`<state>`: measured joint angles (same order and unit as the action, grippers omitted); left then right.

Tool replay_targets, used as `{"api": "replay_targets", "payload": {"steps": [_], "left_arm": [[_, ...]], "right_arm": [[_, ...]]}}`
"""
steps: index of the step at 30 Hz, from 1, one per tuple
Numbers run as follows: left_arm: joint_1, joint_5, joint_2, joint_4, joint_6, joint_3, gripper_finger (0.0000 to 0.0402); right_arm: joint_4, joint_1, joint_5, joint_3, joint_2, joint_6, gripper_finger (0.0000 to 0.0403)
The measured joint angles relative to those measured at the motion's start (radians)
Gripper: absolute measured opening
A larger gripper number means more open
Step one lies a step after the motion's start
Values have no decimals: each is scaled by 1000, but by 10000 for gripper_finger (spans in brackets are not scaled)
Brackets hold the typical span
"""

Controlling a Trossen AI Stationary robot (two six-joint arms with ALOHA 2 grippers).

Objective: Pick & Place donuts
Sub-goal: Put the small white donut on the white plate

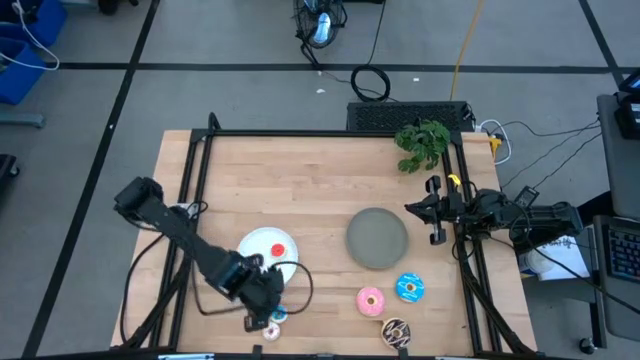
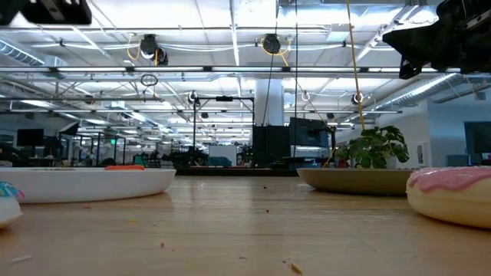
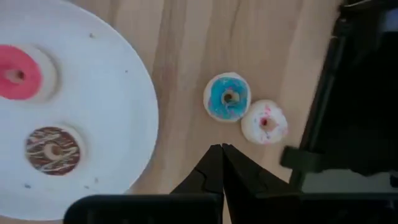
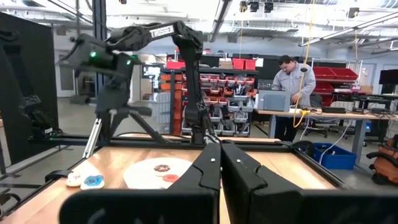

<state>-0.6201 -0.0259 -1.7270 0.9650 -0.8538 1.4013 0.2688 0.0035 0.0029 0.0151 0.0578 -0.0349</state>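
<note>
My left gripper is shut and hovers over bare wood near the table's near edge, between the white plate and two tiny donuts. The tiny blue donut and the whitish one lie flat on the table side by side. The tiny red donut and the tiny brown one lie on the white plate. The larger pink, blue and dark brown sprinkled donuts lie on the table near the grey plate. My right gripper waits shut at the right edge.
A green plant sits at the far right corner. Black frame rails run along the table's left, far and right sides. Bare wood lies between the two plates and across the far half of the table. A person stands in the room beyond.
</note>
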Motion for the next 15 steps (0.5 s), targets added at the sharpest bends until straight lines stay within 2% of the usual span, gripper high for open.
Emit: {"api": "replay_targets", "payload": {"steps": [7, 11, 15], "left_arm": [[-59, -74, -147, 6, -15, 138, 6], [-73, -58, -203, 44, 4, 246, 7], [-79, -26, -220, 54, -25, 287, 7]], "right_arm": [[0, 0, 0, 0, 0, 17, 0], [3, 0, 0, 0, 0, 23, 0], [3, 0, 0, 0, 1, 23, 0]]}}
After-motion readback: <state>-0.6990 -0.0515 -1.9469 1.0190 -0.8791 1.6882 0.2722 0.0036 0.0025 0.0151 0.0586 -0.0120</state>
